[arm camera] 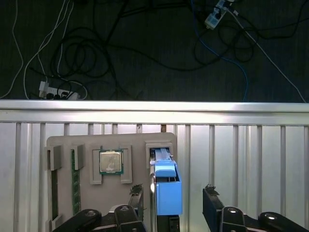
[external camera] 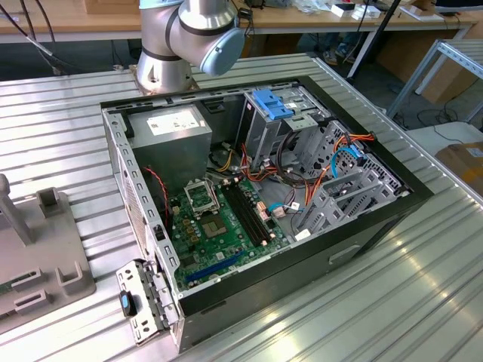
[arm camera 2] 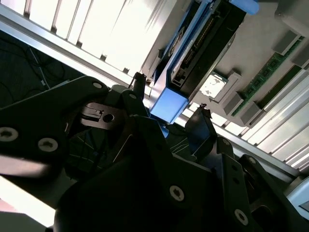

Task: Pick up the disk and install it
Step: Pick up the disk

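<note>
Disk [arm camera: 168,195] stands in tray [arm camera: 135,145] slot w/ CPU [arm camera: 110,161] just beside — tool [arm camera: 173,192] astride disk.

Bright blue-framed dark disk [arm camera 2: 205,50]

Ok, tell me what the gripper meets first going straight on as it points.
Probably the disk: its blue end stands in a slot of the grey holder, between the open fingers of the gripper. They look set to straddle it, though depth is unclear.

Bright daylight, glare on ribbed table [external camera: 407,302], dark shadowed foreground
</note>
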{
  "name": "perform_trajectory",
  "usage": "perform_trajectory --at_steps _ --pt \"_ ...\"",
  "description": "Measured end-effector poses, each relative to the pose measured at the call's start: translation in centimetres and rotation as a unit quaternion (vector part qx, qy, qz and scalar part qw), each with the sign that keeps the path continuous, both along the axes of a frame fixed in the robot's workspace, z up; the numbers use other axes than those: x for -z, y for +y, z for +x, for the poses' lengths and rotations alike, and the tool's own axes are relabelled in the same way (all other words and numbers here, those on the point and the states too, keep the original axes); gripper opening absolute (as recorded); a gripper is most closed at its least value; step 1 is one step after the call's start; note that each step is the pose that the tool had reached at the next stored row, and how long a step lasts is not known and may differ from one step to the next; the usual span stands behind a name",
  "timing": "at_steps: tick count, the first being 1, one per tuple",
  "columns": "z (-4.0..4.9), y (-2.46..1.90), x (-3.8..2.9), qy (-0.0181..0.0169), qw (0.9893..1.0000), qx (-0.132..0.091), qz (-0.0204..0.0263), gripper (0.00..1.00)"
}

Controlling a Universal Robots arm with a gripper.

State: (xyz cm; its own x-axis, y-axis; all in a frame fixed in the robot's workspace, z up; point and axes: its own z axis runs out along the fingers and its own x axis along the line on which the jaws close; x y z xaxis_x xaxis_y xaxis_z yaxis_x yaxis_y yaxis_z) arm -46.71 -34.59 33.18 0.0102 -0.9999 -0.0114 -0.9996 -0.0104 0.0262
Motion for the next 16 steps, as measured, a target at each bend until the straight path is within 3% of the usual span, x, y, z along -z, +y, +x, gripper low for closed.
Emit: perform_trajectory --at_steps 16 --pt "0.00 0.00 0.43 0.0001 1.0000 0.000 0.0001 0.60"
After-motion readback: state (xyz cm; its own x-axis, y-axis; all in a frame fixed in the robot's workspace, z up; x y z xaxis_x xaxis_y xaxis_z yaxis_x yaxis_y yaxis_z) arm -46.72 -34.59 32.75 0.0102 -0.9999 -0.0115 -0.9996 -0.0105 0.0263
